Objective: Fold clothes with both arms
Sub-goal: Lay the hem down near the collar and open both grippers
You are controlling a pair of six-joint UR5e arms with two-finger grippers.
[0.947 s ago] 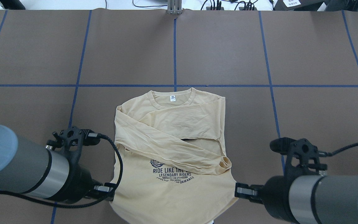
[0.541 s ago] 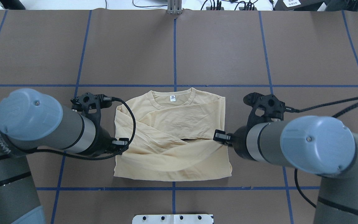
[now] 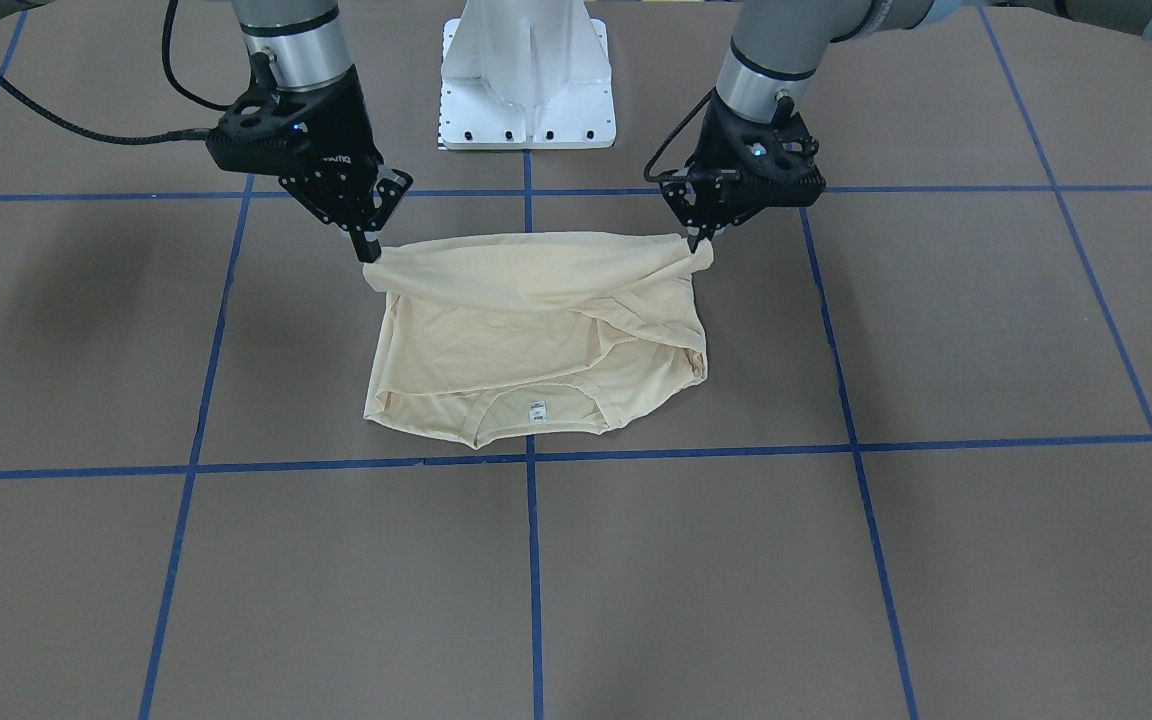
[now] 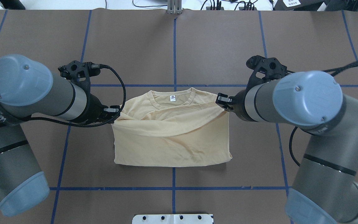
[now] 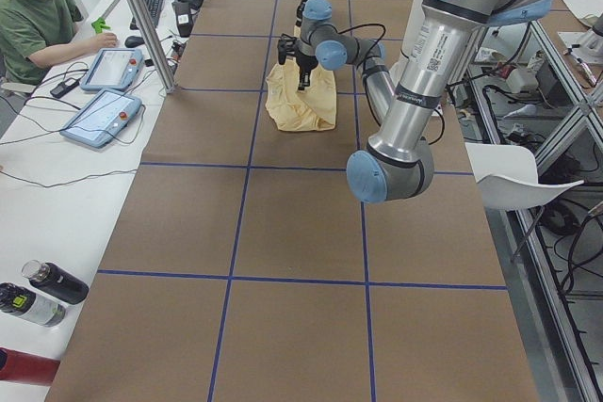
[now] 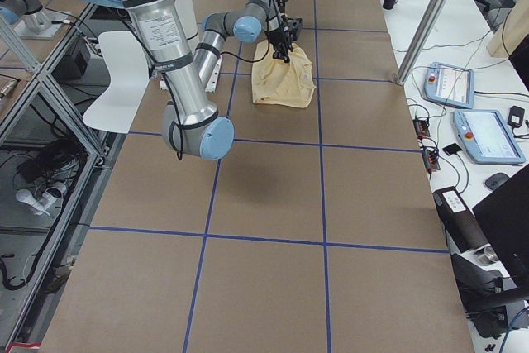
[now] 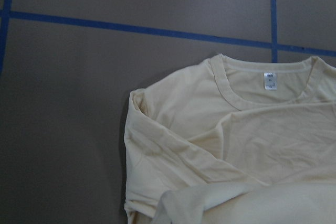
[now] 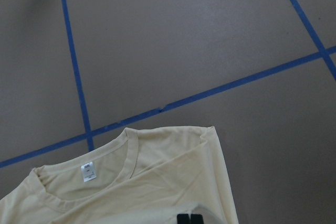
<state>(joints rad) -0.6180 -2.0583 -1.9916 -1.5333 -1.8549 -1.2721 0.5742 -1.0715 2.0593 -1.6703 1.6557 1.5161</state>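
We see the left end effector [image 3: 704, 240] clamped on one lifted corner of the shirt [image 4: 171, 140]. Its raised edge stretches across to the right end effector [image 3: 370, 252], clamped on the other corner. The brown desk [image 4: 228, 46] spreads wide around.

The left arm [image 4: 57, 99] and right arm [image 4: 259, 102] are made of silver-grey tubes, ringed in black and capped in light blue (one small screw is seen per cap). Black braided cables [image 4: 124, 91] are run to the black left gripper [image 3: 700, 240] and right gripper [image 3: 369, 252]; white lettering is printed on the latter.
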